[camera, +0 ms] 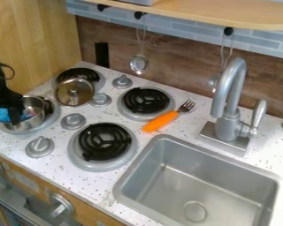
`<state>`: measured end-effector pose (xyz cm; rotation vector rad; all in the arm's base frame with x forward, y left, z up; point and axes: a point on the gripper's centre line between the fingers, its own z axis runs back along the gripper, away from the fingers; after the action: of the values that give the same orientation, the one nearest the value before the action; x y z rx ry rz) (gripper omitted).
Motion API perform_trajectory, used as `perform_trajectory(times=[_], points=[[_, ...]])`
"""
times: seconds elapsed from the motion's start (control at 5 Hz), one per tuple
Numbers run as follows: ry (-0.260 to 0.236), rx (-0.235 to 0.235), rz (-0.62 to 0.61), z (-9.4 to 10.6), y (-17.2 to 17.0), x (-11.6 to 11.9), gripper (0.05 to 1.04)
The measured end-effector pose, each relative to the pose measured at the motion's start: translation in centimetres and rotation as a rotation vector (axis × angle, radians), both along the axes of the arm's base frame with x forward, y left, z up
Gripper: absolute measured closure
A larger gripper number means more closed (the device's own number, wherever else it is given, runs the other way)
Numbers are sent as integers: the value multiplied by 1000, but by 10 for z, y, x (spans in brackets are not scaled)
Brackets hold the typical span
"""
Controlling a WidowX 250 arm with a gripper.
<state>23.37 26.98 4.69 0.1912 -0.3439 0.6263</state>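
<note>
Silver metal pot [29, 127], round and open-topped, sits on a burner well to the left of the sink, with the black two-finger gripper [14, 118] over and partly in it. Whether the gripper is open or closed, and whether it has hold of anything, I cannot tell. The white speckled countertop [58, 156] surrounds the grey rectangular sink [136, 171]. Behind the sink stands the curved grey faucet [229, 103] with its side lever. Left of the sink is the front black coil burner [105, 141]; beyond its upper right corner is another black coil burner [146, 100], and farther left a third black coil burner [81, 75]. At that third burner's edge, well apart from the sink, is the round shiny lid [74, 92], tilted. Just behind the sink's far-left rim corner lies the orange-handled metal fork [162, 121]. Small blue material [0, 114] shows at the pot, beside the gripper, farthest from the sink.
</note>
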Motion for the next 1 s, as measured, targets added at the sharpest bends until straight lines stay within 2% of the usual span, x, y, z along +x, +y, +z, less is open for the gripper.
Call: perform_trajectory(times=[0.4, 0.8, 1.0], points=[[57, -38, 10, -11, -10, -12, 78], [51, -74, -4, -18, -16, -8, 78], [86, -109, -19, -35, -25, -1, 78]])
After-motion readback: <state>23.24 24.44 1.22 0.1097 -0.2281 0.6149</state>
